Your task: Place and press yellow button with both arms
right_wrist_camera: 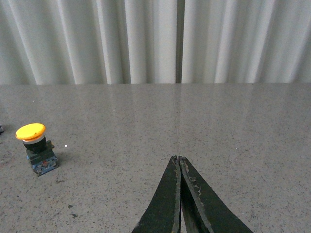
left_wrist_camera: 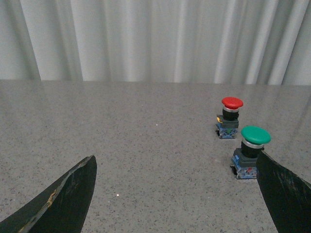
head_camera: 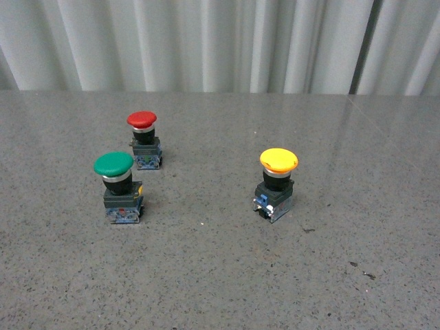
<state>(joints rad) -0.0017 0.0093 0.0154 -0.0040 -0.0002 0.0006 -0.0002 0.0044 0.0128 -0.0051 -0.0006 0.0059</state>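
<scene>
The yellow button [head_camera: 278,160] stands upright on the grey speckled table, right of centre in the front view, on a black body and blue-grey base. It also shows in the right wrist view [right_wrist_camera: 30,132], far to one side of my right gripper [right_wrist_camera: 179,158], which is shut and empty above bare table. My left gripper [left_wrist_camera: 176,160] is open and empty, its two black fingers [left_wrist_camera: 73,194] wide apart; one finger edge overlaps the green button's base in that view. Neither arm shows in the front view.
A green button [head_camera: 113,164] and a red button [head_camera: 141,119] stand upright at the left of the table; both also show in the left wrist view, green [left_wrist_camera: 255,135] and red [left_wrist_camera: 232,103]. A pleated white curtain [head_camera: 220,41] runs behind the table's far edge.
</scene>
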